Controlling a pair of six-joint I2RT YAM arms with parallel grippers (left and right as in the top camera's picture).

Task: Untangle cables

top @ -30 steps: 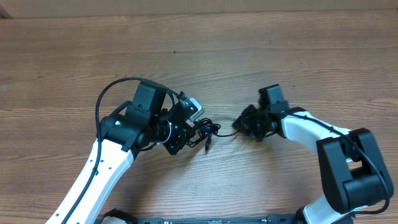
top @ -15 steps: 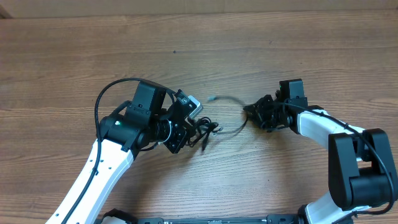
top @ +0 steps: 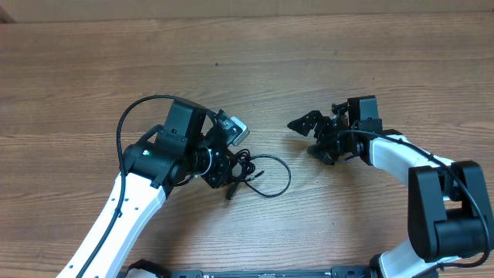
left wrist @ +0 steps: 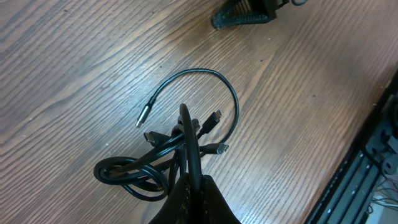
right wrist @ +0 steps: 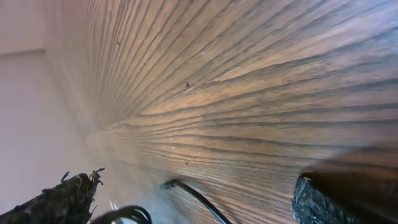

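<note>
At left: pinching the cables (top: 255, 171) at their knotted bundle with the left pincer (top: 226, 171), pressed together, up above the bench (top: 93, 69). Trailing rightward from there, one loose loop flat on the wood. Farther right: hovering with the right pincer (top: 312, 137) spread wide and empty, near that loop but apart from it. Judged mid-separation; next, needs grasping a free strand and drawing it away gently.

White arm links (top: 116, 208), black joints (top: 181, 127), looping black cable (top: 123, 127).
</note>
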